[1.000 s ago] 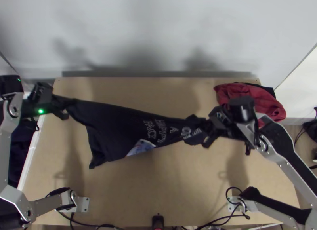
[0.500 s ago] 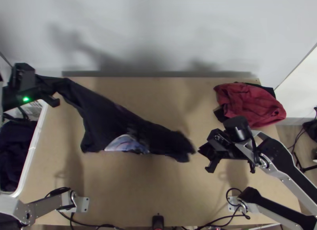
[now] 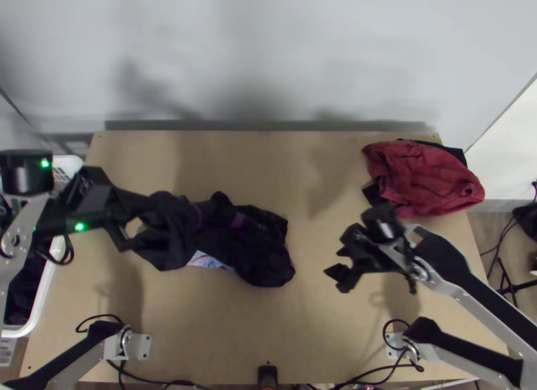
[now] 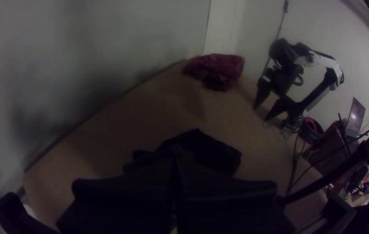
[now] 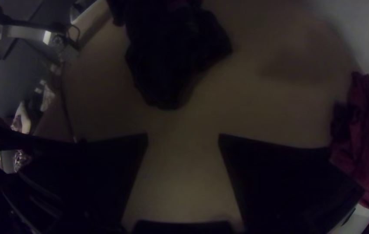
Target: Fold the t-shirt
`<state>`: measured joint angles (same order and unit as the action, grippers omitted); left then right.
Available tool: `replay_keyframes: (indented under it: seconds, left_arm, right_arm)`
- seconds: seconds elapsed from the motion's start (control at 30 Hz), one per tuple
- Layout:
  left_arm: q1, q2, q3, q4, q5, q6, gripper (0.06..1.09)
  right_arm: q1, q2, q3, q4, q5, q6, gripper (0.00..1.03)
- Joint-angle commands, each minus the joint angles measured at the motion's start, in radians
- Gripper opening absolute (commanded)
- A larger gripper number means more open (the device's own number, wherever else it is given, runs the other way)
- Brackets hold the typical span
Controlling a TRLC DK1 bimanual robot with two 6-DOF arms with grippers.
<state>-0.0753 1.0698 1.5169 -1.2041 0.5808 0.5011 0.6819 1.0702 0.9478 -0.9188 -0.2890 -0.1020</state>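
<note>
At the left, just in from a white bin (image 3: 47, 285), the left gripper (image 3: 145, 207) has its fingers closed on one end of the dark t-shirt (image 3: 258, 256), which lies bunched left of the middle of the wooden table (image 3: 315, 336). Farther right, apart from the shirt, the right gripper (image 5: 183, 135) is spread wide and empty, with a heap of red cloth (image 3: 429, 178) at the far right corner. The shirt seems to be at the spreading-out step before folding, so the next move likely calls for a second grip, then stretching it flat.
</note>
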Motion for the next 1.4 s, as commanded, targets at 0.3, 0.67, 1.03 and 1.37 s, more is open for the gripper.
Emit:
replay_keyframes:
  seconds: [0.3,0.67,1.03,1.37]
  left_arm:
    - [-0.012,-0.096,-0.072,-0.012,-0.059,0.016,0.1]
    - [0.091,-0.128,-0.164,0.009,-0.059,0.117,0.1]
    - [0.081,-0.143,-0.187,0.026,-0.058,0.126,0.1]
    - [0.092,-0.145,-0.208,0.038,-0.058,0.146,0.09]
  right_arm:
    - [0.226,0.533,0.315,0.161,0.027,0.044,0.77]
    - [0.289,0.755,0.537,0.17,0.071,0.036,0.72]
    - [0.266,0.83,0.625,0.172,0.123,-0.031,0.68]
    - [0.277,0.881,0.588,0.193,0.148,-0.039,0.44]
